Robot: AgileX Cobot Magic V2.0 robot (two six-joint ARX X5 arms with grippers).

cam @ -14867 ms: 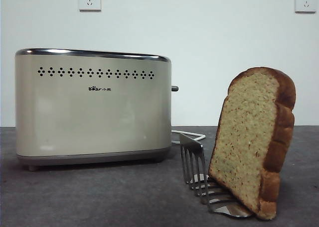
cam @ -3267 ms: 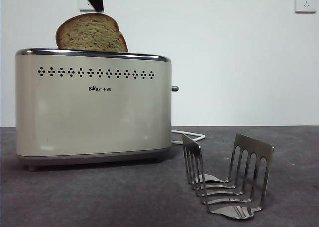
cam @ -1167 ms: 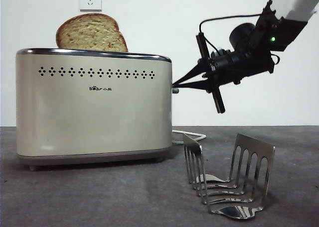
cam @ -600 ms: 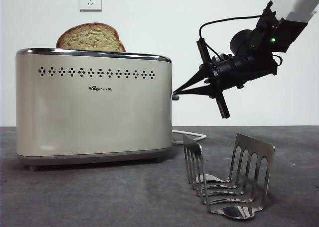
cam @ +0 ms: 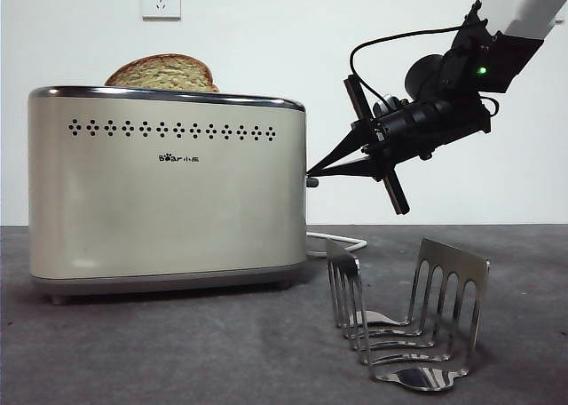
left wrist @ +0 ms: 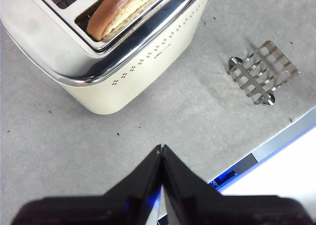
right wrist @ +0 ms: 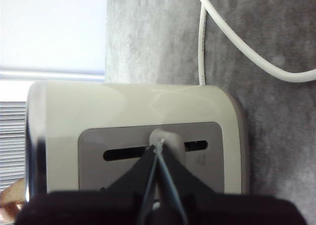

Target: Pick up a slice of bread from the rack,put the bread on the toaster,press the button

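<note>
Pressing the button (right wrist: pixel 163 137) with tips together, the right tool (right wrist: pixel 159 147) grips nothing.

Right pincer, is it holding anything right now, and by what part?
Nothing is held. The right pincer, shut, presses its tips on the button at the toaster side.

Your right gripper (cam: pixel 312 171) reaches in from the upper right, arm slanting downward, jaws pinched together at the tips. Your left gripper (left wrist: pixel 161 148) hangs high overhead, jaws closed, holding nothing.
</note>
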